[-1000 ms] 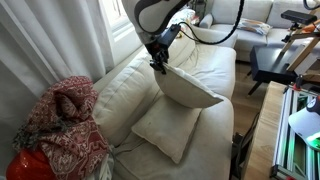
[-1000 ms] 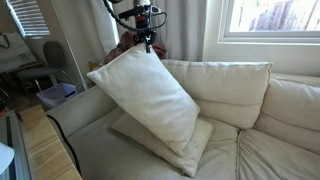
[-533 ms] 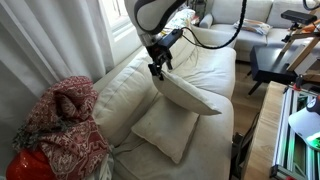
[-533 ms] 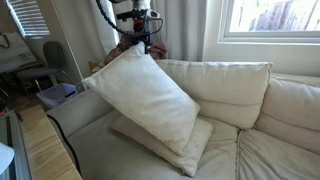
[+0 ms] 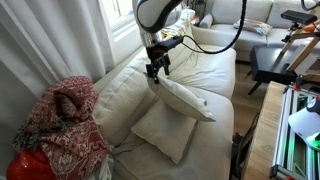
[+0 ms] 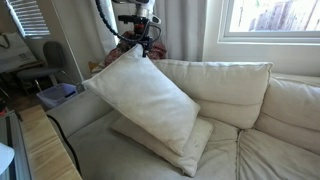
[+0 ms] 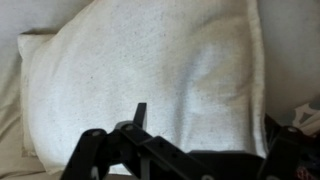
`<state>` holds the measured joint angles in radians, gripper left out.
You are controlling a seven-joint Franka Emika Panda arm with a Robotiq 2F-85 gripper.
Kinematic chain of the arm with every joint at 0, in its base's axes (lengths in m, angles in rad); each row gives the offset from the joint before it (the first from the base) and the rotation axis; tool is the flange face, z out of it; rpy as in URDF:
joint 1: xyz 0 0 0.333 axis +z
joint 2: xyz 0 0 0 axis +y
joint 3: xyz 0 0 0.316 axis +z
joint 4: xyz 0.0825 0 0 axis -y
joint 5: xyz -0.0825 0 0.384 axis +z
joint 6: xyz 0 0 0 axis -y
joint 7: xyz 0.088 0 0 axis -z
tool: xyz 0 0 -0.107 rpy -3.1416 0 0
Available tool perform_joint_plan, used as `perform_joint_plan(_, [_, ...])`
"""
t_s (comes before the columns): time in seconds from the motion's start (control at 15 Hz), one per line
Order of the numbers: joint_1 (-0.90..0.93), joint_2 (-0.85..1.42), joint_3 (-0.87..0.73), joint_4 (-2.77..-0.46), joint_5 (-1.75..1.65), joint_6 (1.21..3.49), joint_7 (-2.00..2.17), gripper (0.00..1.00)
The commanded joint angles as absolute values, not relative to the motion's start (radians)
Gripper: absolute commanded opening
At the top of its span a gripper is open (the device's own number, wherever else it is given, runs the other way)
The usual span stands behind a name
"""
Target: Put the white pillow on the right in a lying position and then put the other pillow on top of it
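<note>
Two white pillows are on the cream sofa (image 5: 205, 62). One pillow (image 5: 168, 130) (image 6: 196, 148) lies flat on the seat. The other pillow (image 5: 186, 98) (image 6: 145, 95) rests slanted on top of it, its upper corner raised toward the sofa's arm. My gripper (image 5: 158, 68) (image 6: 146, 48) hangs just above that raised corner. In the wrist view the gripper (image 7: 205, 118) is open, its dark fingers (image 7: 140, 112) spread apart, and the pillow's cloth (image 7: 150, 60) fills the picture below them. Nothing is held.
A red patterned cloth (image 5: 62, 118) is heaped on the sofa's arm beside the curtain (image 5: 50, 40). A dark chair (image 5: 268, 62) and a wooden-edged table (image 5: 290, 120) stand past the sofa's front. Back cushions (image 6: 225, 85) line the sofa under the window (image 6: 270, 15).
The jaws have opened and let go of the upper pillow. The gripper has dipped slightly, and the pillow has sunk lower onto the lying one.
</note>
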<state>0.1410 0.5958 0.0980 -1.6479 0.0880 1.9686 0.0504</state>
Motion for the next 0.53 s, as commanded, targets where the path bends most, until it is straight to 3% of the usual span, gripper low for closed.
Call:
perform_joint_plan(0.0, [0.083, 0.583, 0.145, -1.67, 0.223, 1.995, -0.016, 1.0])
perform_joint_plan(0.47, [0.06, 0.545, 0.141, -1.662, 0.258, 2.035, -0.123, 1.0])
